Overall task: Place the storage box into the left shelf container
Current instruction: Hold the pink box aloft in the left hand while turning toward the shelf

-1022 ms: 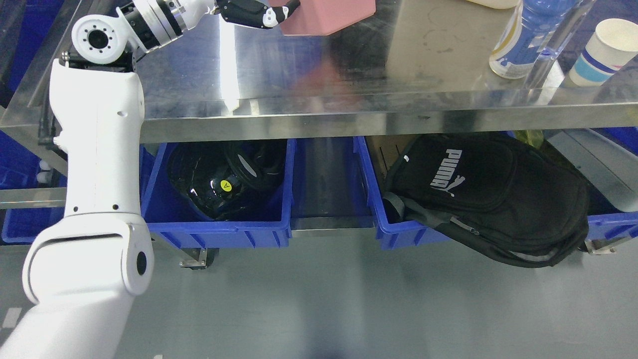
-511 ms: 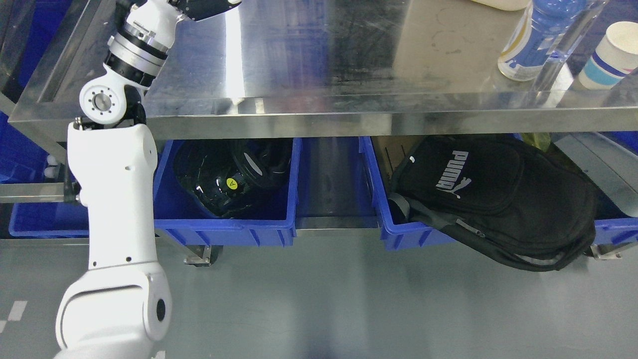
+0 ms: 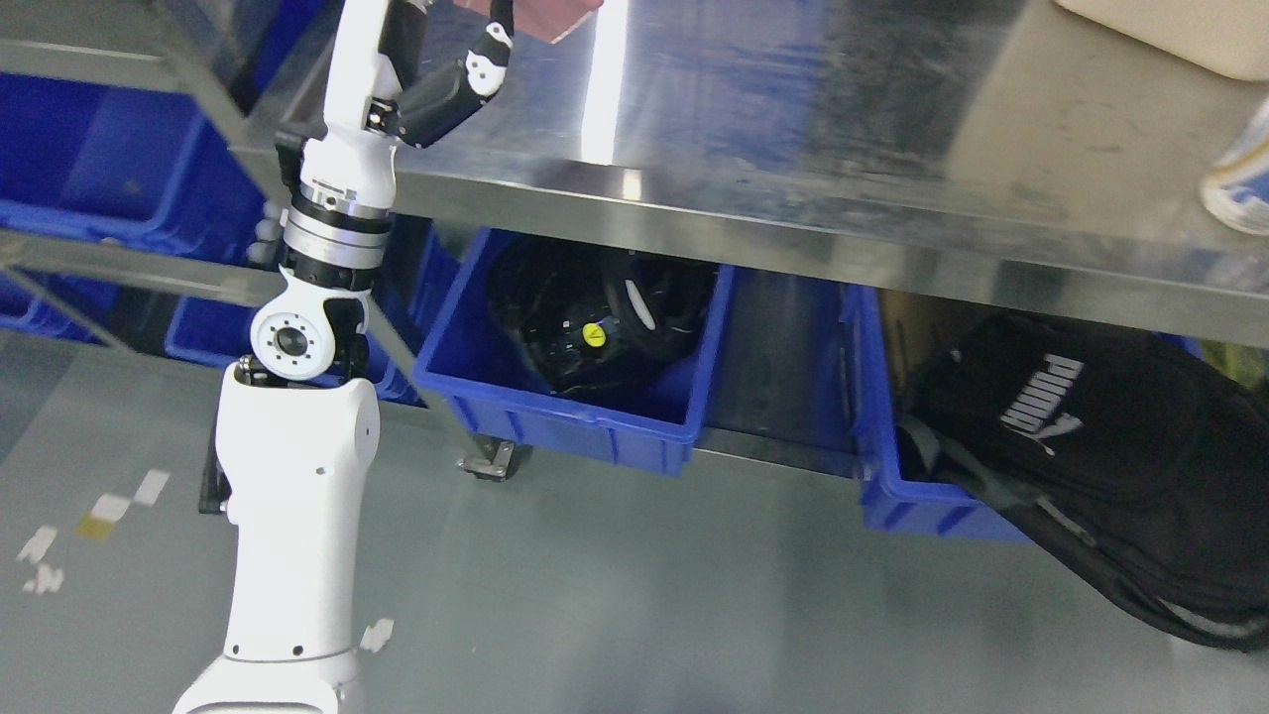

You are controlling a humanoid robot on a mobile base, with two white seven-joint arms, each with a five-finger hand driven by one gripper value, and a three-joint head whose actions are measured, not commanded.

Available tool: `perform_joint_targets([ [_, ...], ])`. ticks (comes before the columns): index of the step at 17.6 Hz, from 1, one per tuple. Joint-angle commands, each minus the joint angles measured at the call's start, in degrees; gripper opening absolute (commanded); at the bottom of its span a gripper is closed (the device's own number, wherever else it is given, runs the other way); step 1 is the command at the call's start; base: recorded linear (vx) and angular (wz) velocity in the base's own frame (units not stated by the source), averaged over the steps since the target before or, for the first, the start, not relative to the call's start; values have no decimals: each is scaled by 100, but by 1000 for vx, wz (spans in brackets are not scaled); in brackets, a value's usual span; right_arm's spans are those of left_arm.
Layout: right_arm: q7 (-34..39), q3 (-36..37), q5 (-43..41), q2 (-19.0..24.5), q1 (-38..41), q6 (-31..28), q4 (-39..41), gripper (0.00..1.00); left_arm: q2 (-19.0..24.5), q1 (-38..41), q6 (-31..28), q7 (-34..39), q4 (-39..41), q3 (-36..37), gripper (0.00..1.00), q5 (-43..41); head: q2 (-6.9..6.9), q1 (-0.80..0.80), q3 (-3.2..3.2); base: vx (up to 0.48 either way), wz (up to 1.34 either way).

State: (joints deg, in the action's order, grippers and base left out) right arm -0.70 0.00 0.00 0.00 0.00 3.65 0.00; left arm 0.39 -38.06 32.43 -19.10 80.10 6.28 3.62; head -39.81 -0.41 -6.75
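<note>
**Head view: left arm raised to the top edge, pink box barely in frame**

Head view looks down on a stainless steel tabletop (image 3: 793, 129) that runs across the upper half of the picture. The white left arm (image 3: 292, 516) rises from the bottom edge at the left, past a round joint, up to the top of the frame. Its robot hand (image 3: 451, 84) is dark with white knuckle caps — the fingers (image 3: 486, 64) reach up against a small pink corner at the very top edge, the storage box (image 3: 545, 15), most of which is cut off. The fingers touch the box, but I cannot tell whether they truly grip it, since the hand is cropped.

Under the tabletop sits a blue bin (image 3: 555, 416) holding black gear with a small yellow sticker (image 3: 593, 334). To its right, a second blue bin (image 3: 922, 496) carries a black Puma backpack (image 3: 1110, 466) that spills over its front edge toward the grey floor (image 3: 644, 595). On the left, behind the arm, more blue shelf containers (image 3: 119, 169) stand on a metal rack, well apart from the pink box.

At the right edge of the tabletop a bottle (image 3: 1239, 183) shows only in part, and a cream-coloured object (image 3: 1170, 30) lies at the upper right corner.
</note>
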Motion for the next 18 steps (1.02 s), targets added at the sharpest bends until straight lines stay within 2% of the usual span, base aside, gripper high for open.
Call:
perform_joint_targets([
  [1,-9,17,-9,-100,-35,4,100,100,61,817,219,265,1306,1288,3,235,0,0,0,-11,748],
  [6,0,17,-9,-100,-35,4,100,100,61,1116,246,275,1447,1323,3,244,0,0,0,-14,976],
  [11,0,17,-9,-100,-35,4,100,100,61,1695,527,284,1464,1253,3,235,-1,0,0,21,1288],
  [15,-9,17,-9,-100,-35,4,100,100,61,1994,484,932,1456,868,4,244,-2,0,0,89,1260],
  [18,0,17,-9,-100,-35,4,100,100,61,2231,317,978,1438,604,4,288,-4,0,0,169,1119],
])
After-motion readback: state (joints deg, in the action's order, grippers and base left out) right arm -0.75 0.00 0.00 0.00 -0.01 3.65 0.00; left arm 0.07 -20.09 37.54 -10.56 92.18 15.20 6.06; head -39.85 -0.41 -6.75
